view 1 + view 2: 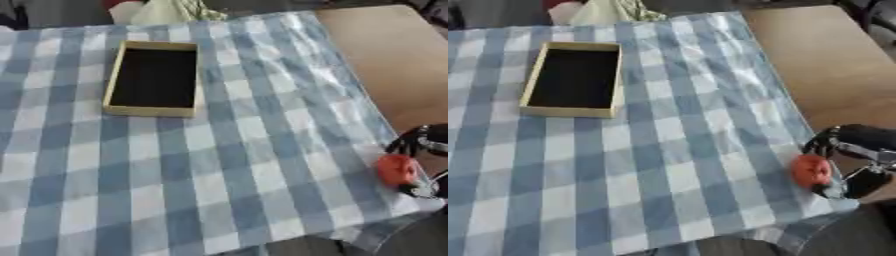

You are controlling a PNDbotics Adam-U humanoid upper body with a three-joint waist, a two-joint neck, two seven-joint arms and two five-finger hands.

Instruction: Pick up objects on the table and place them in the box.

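Note:
A shallow yellow box [150,111] with a black inside lies on the checked cloth at the upper left, and nothing shows in it. At the cloth's right edge, low in the view, my right hand [861,146] comes in from the right. Its fingers curl round a small orange-red rounded object [810,171], one above it and one below. The object sits at or just above the cloth; I cannot tell which. The box is far from the hand, up and to the left. My left hand shows in neither view.
The blue-and-white checked cloth [219,165] covers most of the table and hangs over the near edge. Bare brown tabletop [394,60] lies to its right. A pale bundle [171,11] sits beyond the far edge, behind the box.

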